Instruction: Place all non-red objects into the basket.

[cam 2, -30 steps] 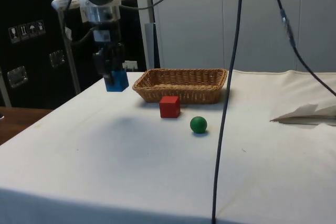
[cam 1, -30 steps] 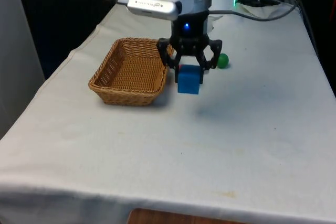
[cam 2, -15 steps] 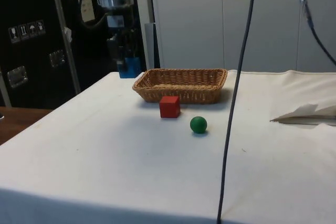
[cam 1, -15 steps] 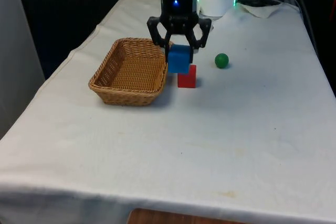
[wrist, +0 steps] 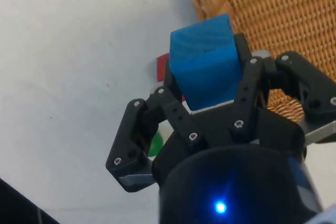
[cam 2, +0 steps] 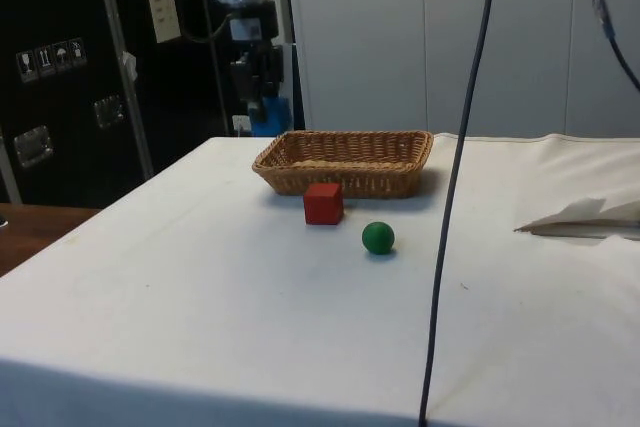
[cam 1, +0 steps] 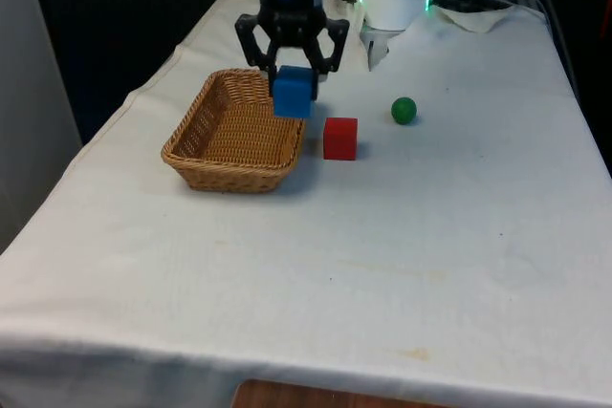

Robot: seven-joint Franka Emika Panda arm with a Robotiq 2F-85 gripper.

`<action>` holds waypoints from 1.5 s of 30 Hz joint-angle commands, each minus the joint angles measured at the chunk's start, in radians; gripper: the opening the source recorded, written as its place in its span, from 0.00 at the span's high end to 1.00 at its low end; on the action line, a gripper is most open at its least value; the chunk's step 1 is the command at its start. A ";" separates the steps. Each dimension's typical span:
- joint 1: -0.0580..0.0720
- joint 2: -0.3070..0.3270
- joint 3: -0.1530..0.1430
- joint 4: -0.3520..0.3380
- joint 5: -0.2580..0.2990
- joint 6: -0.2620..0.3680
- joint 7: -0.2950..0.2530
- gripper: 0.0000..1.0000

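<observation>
Front view has the claw (cam 1: 291,72) pinching a blue cube (cam 1: 293,93) between its fingers, held in the air over the wicker basket's (cam 1: 203,156) rim on the front view's right. From the side, the cube (cam 2: 277,114) hangs above the basket's (cam 2: 345,175) near corner, well clear of the weave. The wrist view agrees: the blue cube (wrist: 205,61) sits clamped with the basket (wrist: 273,19) edge just under it. Judging by this, nothing is in the basket yet; the blue cube is on its way in. The green ball (cam 1: 404,110) remains on the bench (cam 1: 430,236), near the red cube (cam 1: 339,138), which should stay put beside the basket. No brand, label or legible writing shows on any of the objects.
</observation>
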 commanded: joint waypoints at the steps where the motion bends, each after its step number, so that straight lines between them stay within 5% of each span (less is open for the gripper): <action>1: -0.013 0.008 0.001 -0.001 0.018 0.010 -0.023 0.97; 3: -0.017 0.016 -0.008 0.001 0.031 0.012 -0.042 0.97; 4: -0.006 0.013 -0.014 -0.001 0.021 0.006 -0.030 0.97; 5: -0.017 0.021 -0.013 0.002 0.038 0.013 -0.051 0.97; 11: -0.027 0.053 -0.047 0.003 0.112 0.026 -0.134 0.97; 12: -0.015 0.049 -0.051 0.002 0.092 0.020 -0.112 0.97; 13: -0.027 0.053 -0.047 0.003 0.112 0.026 -0.134 0.97; 16: -0.030 0.069 -0.065 -0.001 0.153 0.032 -0.178 0.97; 21: -0.023 0.086 -0.088 -0.002 0.182 0.025 -0.210 0.97; 41: -0.040 0.201 -0.095 0.000 0.343 0.084 -0.348 0.97; 45: -0.040 0.206 -0.099 0.002 0.353 0.083 -0.357 0.57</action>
